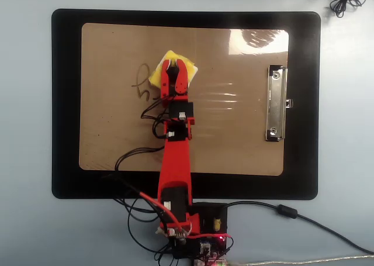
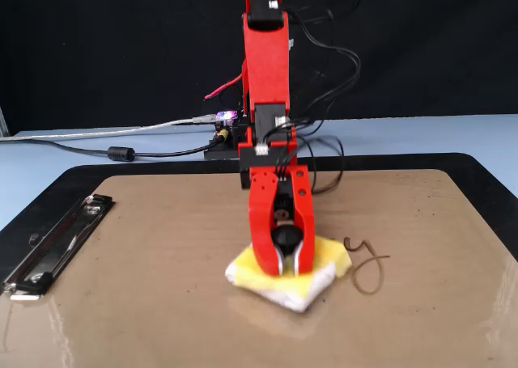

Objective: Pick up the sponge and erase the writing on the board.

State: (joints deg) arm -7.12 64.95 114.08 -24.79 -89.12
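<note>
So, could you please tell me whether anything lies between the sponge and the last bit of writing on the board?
Nothing visible does. The claw holds the sponge flat on the board, and the remaining writing sits right beside it on bare surface. The metal clip is far off on the opposite side.

Gripper (image 2: pixel 285 268) on sponge (image 2: pixel 287 281) beside writing (image 2: pixel 366 264)

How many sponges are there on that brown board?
1. The yellow sponge lies on the board, pinched under the red end effector, beside the remaining writing. Nothing suggests another, hidden one.
</note>
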